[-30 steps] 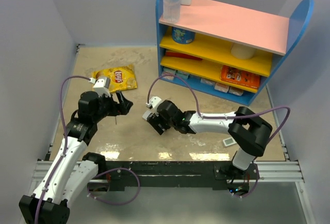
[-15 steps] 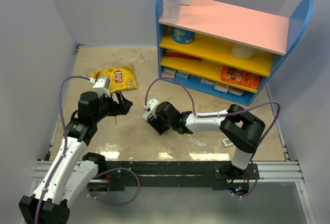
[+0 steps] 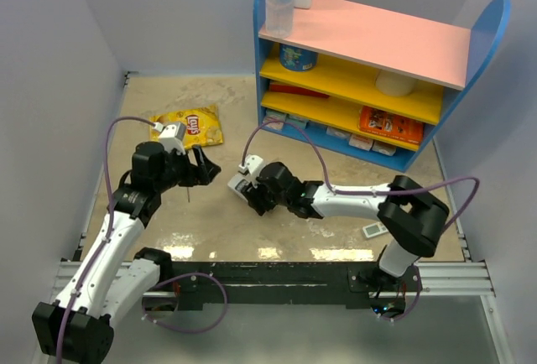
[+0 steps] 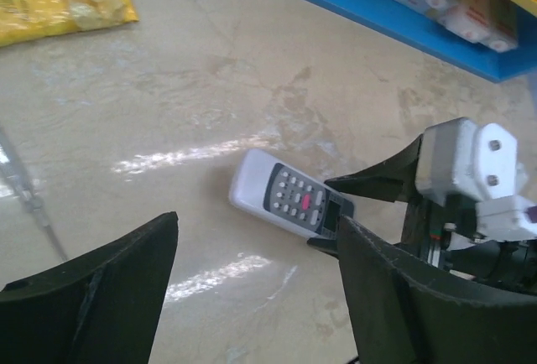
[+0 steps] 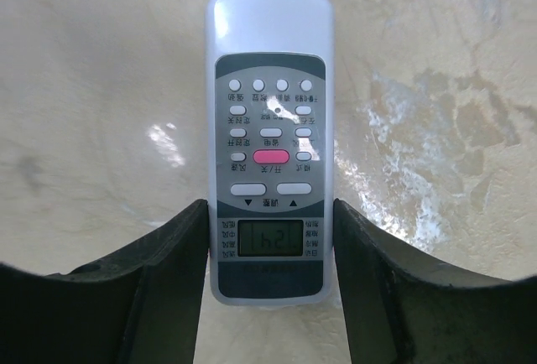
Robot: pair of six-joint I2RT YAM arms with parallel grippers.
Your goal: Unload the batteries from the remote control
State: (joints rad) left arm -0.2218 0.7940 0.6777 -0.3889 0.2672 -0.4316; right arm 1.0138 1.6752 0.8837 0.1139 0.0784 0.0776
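L wrist: left gripper (image 4: 257, 228) is spread wide, empty. Remote (image 4: 285, 203) is held buttons-up just above table (image 4: 168, 87).
R wrist: right gripper (image 5: 270, 213) pinches its screen end.
Top: grip firm, then flip it. Batteries aren't seen.

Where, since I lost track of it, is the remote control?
The remote control is held face up just above the table, centre-left in the top view, before the blue shelf, its display end pinched by the right gripper.
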